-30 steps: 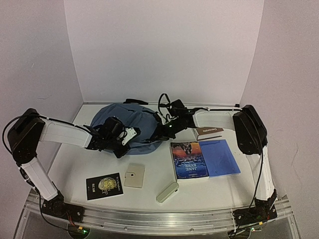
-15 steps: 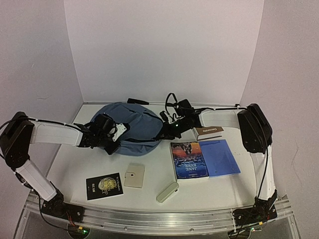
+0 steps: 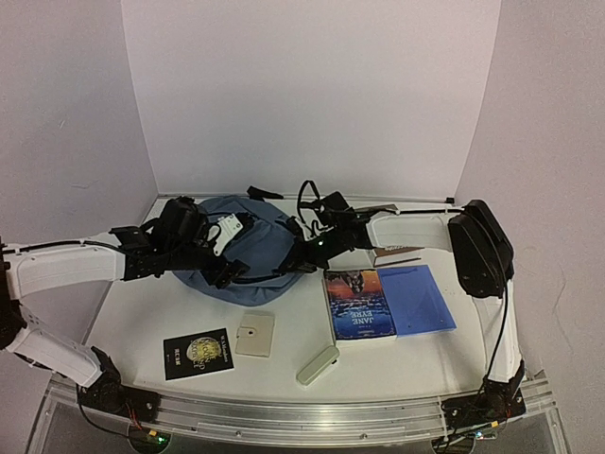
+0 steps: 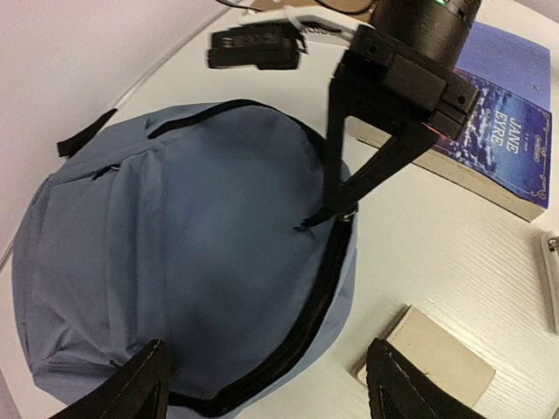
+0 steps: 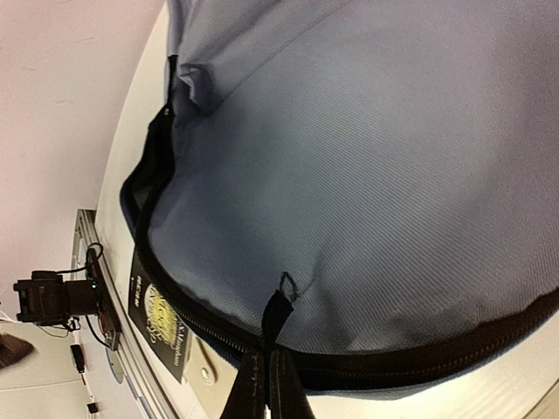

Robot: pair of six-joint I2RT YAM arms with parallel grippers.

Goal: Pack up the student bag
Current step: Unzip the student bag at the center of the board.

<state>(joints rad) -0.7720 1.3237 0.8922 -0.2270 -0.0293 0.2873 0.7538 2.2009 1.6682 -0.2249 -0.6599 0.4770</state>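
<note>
The left claw [image 4: 272, 384] hangs wide open, empty, over the soft slate-blue fabric backpack [image 3: 253, 253] at eleven o'clock on the white table [image 3: 406, 364]. It should pin the cloth while the right claw [image 5: 265, 388], pinched on the black zipper pull [image 5: 278, 316], follows the zip's curve.

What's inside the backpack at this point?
Covered: the backpack looks zipped shut where visible. The right end effector pinches the zipper pull. The Jane Eyre book lies outside on the table.
</note>
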